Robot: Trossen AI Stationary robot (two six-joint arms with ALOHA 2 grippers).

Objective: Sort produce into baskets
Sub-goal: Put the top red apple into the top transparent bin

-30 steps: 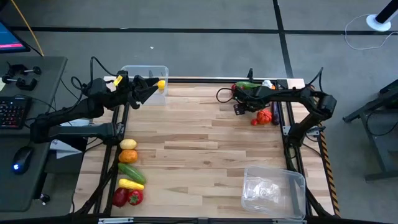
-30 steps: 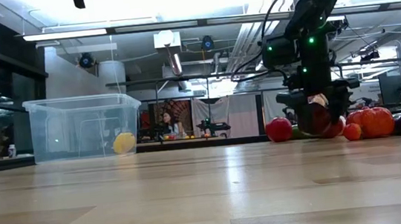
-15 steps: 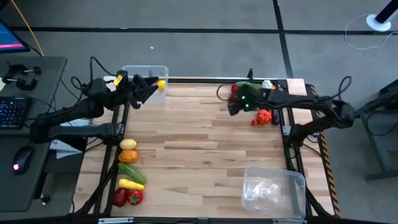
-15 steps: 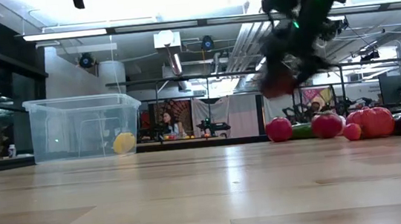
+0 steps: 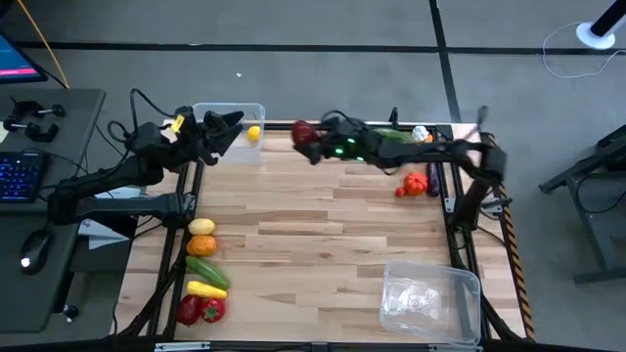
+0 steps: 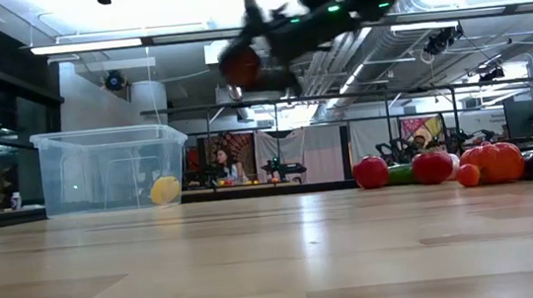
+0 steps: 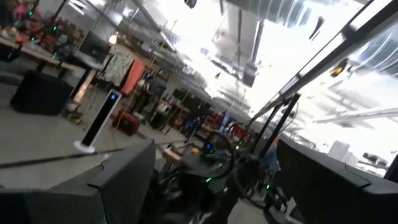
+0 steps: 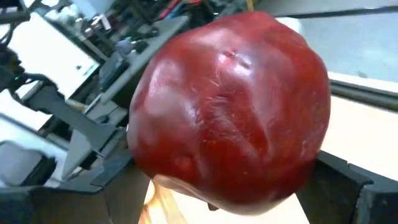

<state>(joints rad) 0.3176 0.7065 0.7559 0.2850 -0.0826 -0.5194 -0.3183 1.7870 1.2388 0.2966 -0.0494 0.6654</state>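
Observation:
My right gripper (image 5: 311, 137) is shut on a dark red apple (image 5: 302, 132), high above the table's far edge. The apple also shows in the low view (image 6: 241, 67) and fills the right wrist view (image 8: 230, 112). A clear tub (image 5: 217, 112) stands at the far left corner with a yellow lemon (image 5: 253, 133) resting on its floor. My left gripper (image 5: 233, 125) is open and empty beside that tub, and its wrist view (image 7: 214, 180) looks out into the room. A second clear tub (image 5: 430, 293) stands at the near right. My right gripper pinches the red apple by its two opposite sides (image 8: 311, 162) between its two fingers. The fingers lie about level and come from the table's right side. The apple is lifted clear, well above the tabletop (image 6: 241, 67).
A pile of produce lies at the far right: red and orange pieces (image 5: 415, 183), a green cucumber (image 5: 389, 134), white garlic (image 5: 420, 132) and a purple eggplant (image 5: 433, 178). Another row lies along the near left edge (image 5: 201, 269). The table's middle (image 5: 313, 235) is bare wood.
My right gripper has lifted the red apple off the far-right pile and has swung it up and toward the table's left along the far edge, toward the far-left tub. The apple is now clear of the table.

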